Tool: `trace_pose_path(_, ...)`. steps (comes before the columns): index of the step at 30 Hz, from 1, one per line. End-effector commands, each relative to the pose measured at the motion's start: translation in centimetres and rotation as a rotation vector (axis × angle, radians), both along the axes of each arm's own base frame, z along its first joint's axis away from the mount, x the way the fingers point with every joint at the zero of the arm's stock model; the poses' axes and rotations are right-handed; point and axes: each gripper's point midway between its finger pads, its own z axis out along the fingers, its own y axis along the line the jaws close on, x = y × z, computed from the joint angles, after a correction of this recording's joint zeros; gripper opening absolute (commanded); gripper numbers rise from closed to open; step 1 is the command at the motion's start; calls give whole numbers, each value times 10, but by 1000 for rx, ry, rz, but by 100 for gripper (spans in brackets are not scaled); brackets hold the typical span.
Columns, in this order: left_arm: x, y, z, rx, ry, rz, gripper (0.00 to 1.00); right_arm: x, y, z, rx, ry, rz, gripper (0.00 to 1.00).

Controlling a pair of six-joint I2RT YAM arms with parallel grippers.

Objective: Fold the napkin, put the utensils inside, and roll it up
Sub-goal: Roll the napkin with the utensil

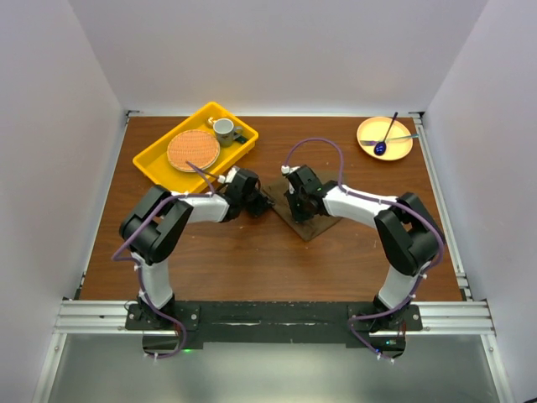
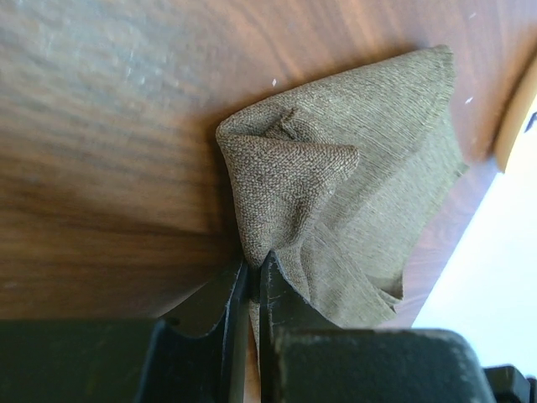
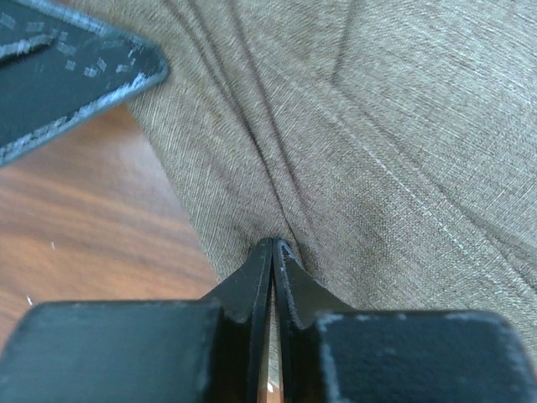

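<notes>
**Just right of the yellow tray (image 1: 233, 119), a soft napkin (image 1: 312, 225) is pinched from two sides**

Seen from above, the napkin lies on the wooden table (image 1: 235, 260), to the right of the tray and a little closer to the robot's side. It is an olive-brown cloth only a shade off the colour of the wood. Both grippers meet over the part of it nearest the tray.

The left gripper (image 2: 252, 267) is closed on a raised peak of cloth. Its jaws are drawn almost together with fabric caught between them, and the cloth bunches into a loose cone and drapes away in folds. The right gripper (image 3: 274, 243) is likewise clamped on a pinch of cloth, with creases fanning out from its tips.

The cloth looks thin, light and limp, and its coarse weave should give the fingers good purchase. It will likely sag, wrinkle and drag on the wood instead of keeping a shape. For a flat fold, the best hold seems to be at the corners or along one edge, with the two grips spread apart. No gold cutlery can be picked out around the tray, so the work appears to be at the folding step.
</notes>
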Motion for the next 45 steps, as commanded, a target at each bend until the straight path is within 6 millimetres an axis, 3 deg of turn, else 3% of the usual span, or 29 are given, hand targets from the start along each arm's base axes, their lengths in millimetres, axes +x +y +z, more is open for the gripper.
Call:
trace_pose_path(1,-45,32,-32,222,189,-54,0,-31,-22,7,-114,51,66,14)
trace_pose_path(8,-54,37,-22,283,208,-46,0,-32,20,49,56,-100,152,32)
trace_pose_path(13,-64,36,-20,280,229,-49,0,-35,47,68,139,-182,198,43)
trace_pose_path(20,-64,36,-6,257,210,-35,0,-39,69,50,164,-202,202,47)
trace_pose_path(26,-67,34,-2,235,214,-39,0,-43,75,16,105,-195,228,48)
trace_pose_path(31,-69,33,1,212,217,-35,0,-62,79,-11,55,-176,243,51)
trace_pose_path(38,-75,30,13,166,209,-40,0,-76,63,-38,-89,-220,197,57)
trace_pose_path(45,-82,28,23,118,208,-53,0,-78,37,-51,-348,-335,125,52)
